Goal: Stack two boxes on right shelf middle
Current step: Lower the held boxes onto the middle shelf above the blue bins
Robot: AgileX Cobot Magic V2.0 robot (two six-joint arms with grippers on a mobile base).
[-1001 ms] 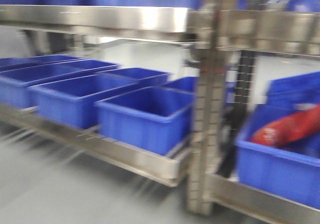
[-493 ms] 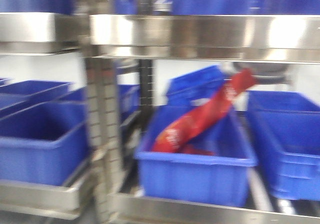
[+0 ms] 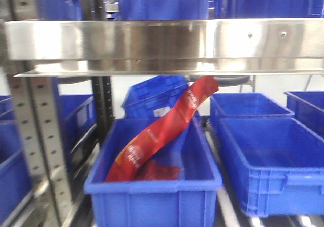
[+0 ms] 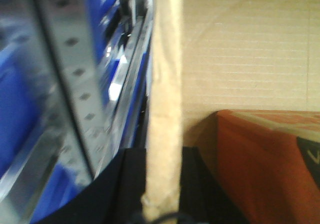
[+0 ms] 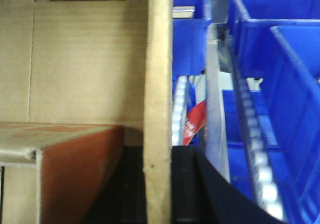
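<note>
Left gripper (image 4: 162, 189) clamped on wall of cardboard box (image 4: 250, 54), carried high at top edge of our front view. We have swung right: perforated upright (image 3: 30, 136) now left, shelf rail (image 3: 162, 39) squarely across centre, red packet (image 3: 162, 125) in blue bin (image 3: 152, 191) beneath. Right gripper (image 5: 159, 189) pinches opposite wall. We judge approach nearly done, placing still ahead.

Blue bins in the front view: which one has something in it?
The nearest centre bin: a long red packet leans inside it. The bin to its right shows only bare blue floor.
</note>
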